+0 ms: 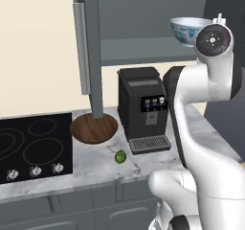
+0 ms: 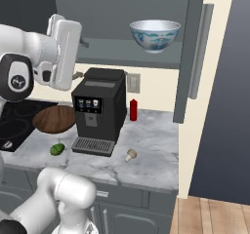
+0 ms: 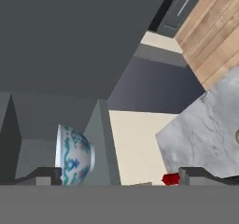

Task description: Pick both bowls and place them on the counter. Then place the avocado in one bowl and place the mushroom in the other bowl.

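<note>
Marble counter (image 2: 151, 145) sits far off past the right fingertip (image 3: 196, 174). Wooden bowl (image 1: 94, 127) rests there too; patterned white bowl (image 3: 74, 155) (cabinet shelf) sits just by the left fingertip. Gripper (image 3: 119, 176) wide open, holding nothing.

Two bowls are counted: one white bowl with blue pattern (image 2: 155, 34), seen in the upper middle of the right base view, and one brown wooden bowl (image 1: 94, 127) at centre left of the left base view. One avocado (image 1: 120, 156) is counted just below centre of that view. One mushroom (image 2: 130, 155) is seen slightly below centre of the right base view. One coffee machine (image 2: 97, 110), one red bottle (image 2: 133, 110) and one cooktop (image 1: 34, 146) with three knobs (image 1: 34, 170) are counted.
</note>
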You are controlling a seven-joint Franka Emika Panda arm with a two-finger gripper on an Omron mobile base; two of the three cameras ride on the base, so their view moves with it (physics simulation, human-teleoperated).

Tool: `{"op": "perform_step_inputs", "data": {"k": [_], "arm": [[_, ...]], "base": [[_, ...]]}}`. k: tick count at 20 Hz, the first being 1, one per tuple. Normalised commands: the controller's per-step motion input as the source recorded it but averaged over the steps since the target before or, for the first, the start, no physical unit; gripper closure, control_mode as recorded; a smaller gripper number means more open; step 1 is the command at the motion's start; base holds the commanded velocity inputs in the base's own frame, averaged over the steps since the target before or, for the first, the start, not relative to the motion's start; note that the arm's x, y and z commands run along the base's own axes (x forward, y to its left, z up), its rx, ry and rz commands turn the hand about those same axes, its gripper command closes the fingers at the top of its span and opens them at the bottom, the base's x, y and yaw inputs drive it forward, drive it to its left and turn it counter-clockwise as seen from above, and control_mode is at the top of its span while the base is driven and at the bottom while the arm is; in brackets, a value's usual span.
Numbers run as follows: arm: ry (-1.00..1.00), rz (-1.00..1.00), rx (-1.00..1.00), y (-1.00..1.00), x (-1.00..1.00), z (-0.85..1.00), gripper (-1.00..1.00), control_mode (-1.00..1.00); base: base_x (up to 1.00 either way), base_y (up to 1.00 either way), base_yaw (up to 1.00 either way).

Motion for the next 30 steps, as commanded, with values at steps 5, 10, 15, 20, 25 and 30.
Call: {"op": "perform_step_inputs", "data": {"k": [5, 10, 15, 20, 25, 30], "arm": [[-0.03, -0.04, 0.0, -0.21, 0.36, 0.08, -1.0, -1.0], [-0.04, 0.07, 0.0, -0.23, 0.31, 0.02, -1.0, -1.0], [0.08, 0.0, 0.0, -0.16, 0.52, 0.05, -1.0, -1.0], [0.0, 0.05, 0.0, -0.11, 0.62, -0.02, -1.0, -1.0], [-0.02, 0.07, 0.0, -0.09, 0.45, 0.01, -1.0, -1.0], [0.01, 0.0, 0.0, -0.12, 0.48, 0.07, -1.0, -1.0]], "base": [[0.0, 0.0, 0.0], [0.0, 0.0, 0.0], [0.0, 0.0, 0.0], [0.0, 0.0, 0.0], [0.0, 0.0, 0.0], [0.0, 0.0, 0.0]]}}
